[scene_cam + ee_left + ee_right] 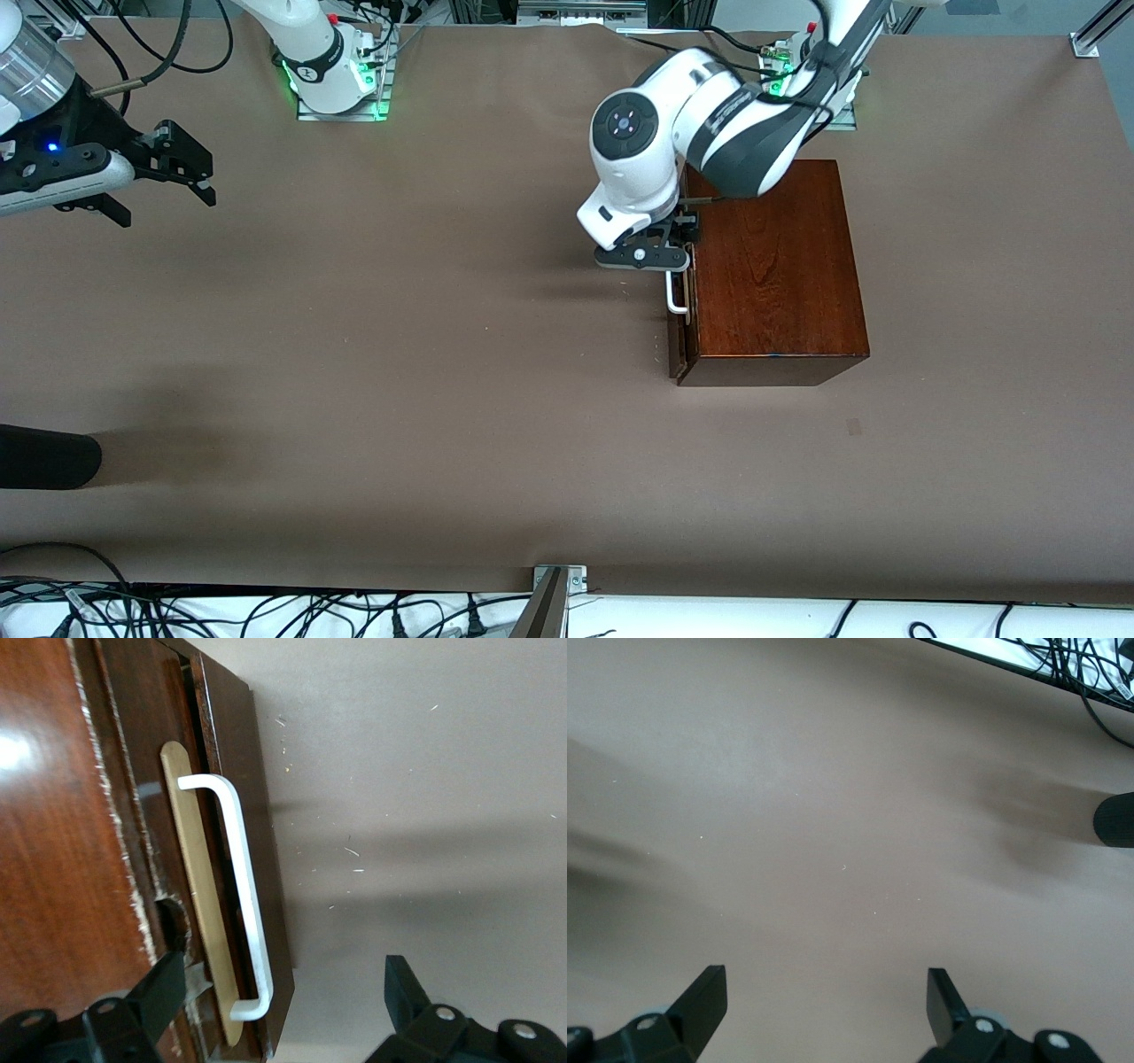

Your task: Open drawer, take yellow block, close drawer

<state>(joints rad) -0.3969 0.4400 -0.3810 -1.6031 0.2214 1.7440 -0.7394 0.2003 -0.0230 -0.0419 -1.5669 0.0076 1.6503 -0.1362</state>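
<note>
Drawer (680,332) sits barely ajar; your left gripper (678,252) is near its white handle (241,895), spread wide, gripping nothing; right gripper (182,173) waits, open and empty.

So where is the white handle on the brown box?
The white handle is on the drawer front, facing the right arm's end of the table. The open left gripper hangs right at it.

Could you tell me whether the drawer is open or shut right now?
Nearly shut: the drawer shows only a thin gap, and the open left gripper is near its handle.

Drawer (680,310) front glossy reddish-brown (pale wood inside); handle (241,890) white; table (399,354) plain brown.
</note>
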